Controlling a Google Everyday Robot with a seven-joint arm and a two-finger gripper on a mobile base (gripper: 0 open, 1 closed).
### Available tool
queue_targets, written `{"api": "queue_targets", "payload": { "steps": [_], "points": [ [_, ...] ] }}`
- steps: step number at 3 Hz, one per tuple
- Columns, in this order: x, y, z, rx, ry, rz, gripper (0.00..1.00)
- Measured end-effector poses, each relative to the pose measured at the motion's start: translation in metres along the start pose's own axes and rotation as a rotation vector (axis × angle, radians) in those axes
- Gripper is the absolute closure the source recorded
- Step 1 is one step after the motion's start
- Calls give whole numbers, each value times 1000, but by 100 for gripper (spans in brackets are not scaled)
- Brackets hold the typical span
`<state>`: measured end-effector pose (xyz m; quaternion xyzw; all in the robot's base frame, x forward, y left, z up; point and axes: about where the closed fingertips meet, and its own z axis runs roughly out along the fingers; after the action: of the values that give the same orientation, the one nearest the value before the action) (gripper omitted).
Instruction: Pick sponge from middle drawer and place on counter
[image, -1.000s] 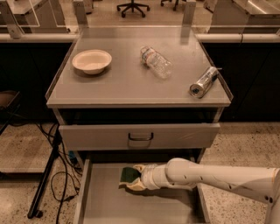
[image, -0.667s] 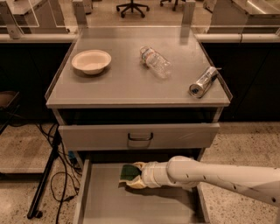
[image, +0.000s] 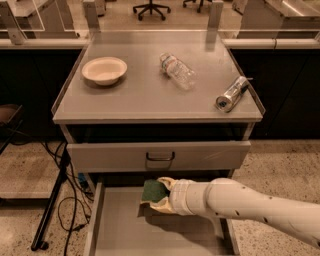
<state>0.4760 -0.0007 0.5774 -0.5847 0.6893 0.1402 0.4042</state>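
Note:
The sponge (image: 151, 191), dark green face over a pale yellow layer, is held in my gripper (image: 161, 195) a little above the floor of the open middle drawer (image: 120, 232). My white arm reaches in from the lower right. The gripper is shut on the sponge, just below the closed drawer front with the dark loop handle (image: 160, 157). The grey counter (image: 145, 92) lies above, at the top of the cabinet.
On the counter stand a cream bowl (image: 104, 70) at the left, a clear plastic bottle (image: 178, 70) lying in the middle and a metal can (image: 232, 94) lying at the right. A black stand and cables (image: 55, 205) are left of the cabinet.
My gripper has lifted the sponge up off the drawer floor, toward the drawer front above it.

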Motion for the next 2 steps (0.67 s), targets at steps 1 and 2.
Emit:
{"api": "queue_targets", "payload": {
  "steps": [1,2],
  "points": [
    [-38,-10,-58,60,8,-81,100],
    [-76,-24,-105,103,-10,-139,100]
  ]
}}
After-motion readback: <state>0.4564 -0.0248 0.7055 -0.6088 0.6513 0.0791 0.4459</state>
